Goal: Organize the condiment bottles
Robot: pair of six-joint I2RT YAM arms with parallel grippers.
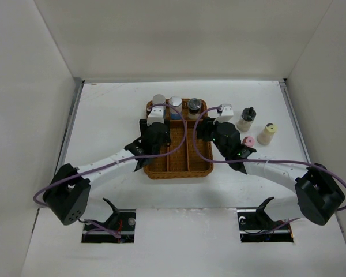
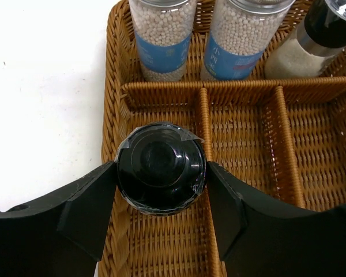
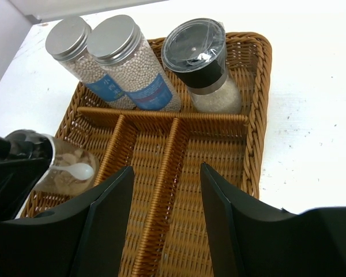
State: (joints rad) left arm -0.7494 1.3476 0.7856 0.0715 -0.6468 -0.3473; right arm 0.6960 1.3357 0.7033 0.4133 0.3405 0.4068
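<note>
Brown wicker tray [image 1: 181, 173], back compartment: left silver-capped jar [image 3: 67, 37], right silver-capped jar [image 3: 112, 37] and dark-lidded grinder [image 3: 199, 55], upright in a row. The left gripper [image 2: 161, 190] clamps a black-lidded jar [image 2: 160, 164] between its fingers over the tray's left long compartment. The right gripper [image 3: 166, 173] hangs over the middle and right compartments, jaws apart, nothing between them. On the white table [image 1: 115, 115], right of the tray: dark-lidded shaker [image 1: 246, 118], cream-capped bottle [image 1: 267, 134], pink-capped jar [image 1: 248, 141].
</note>
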